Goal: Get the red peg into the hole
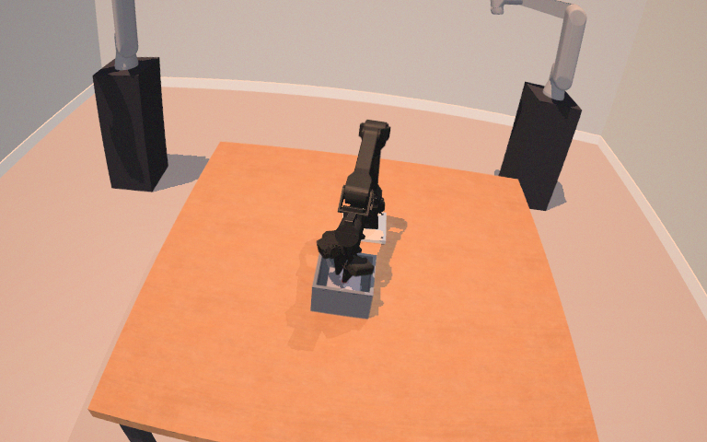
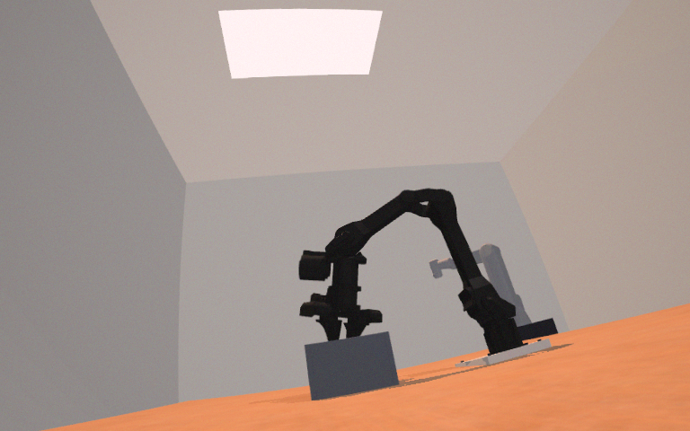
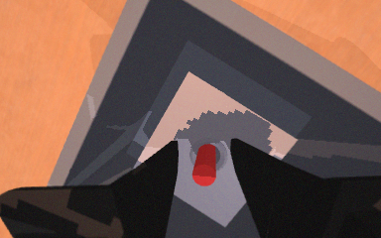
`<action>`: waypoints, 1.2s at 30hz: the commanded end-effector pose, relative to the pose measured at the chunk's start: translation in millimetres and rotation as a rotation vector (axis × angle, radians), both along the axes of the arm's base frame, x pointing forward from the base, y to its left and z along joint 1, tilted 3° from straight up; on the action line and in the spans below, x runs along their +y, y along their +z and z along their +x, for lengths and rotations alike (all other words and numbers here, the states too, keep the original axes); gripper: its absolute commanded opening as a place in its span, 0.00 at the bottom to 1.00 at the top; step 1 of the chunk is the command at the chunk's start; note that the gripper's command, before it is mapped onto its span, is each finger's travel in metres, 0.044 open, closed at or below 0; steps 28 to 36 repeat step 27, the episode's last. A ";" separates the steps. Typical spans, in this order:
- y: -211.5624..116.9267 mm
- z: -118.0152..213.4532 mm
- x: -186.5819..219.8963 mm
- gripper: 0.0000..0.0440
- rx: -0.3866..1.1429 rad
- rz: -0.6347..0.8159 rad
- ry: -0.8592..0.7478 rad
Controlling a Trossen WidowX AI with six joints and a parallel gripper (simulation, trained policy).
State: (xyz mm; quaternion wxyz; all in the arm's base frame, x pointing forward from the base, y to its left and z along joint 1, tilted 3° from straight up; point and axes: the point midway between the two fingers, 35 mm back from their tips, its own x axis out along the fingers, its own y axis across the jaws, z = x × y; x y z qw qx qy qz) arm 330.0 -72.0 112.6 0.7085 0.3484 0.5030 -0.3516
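Over the open box, the gripper points down, its fingers parted partway and gripping nothing. Between them, with gaps either side, the red peg stands at the hole in the pale plate; I can't tell how deep it sits.
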 end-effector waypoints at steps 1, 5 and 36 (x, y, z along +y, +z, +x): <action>2.6 5.2 -2.4 0.33 0.010 -0.005 0.022; 3.7 9.8 -5.0 0.33 0.024 -0.002 0.042; -1.3 24.6 -32.1 0.33 0.110 -0.002 0.084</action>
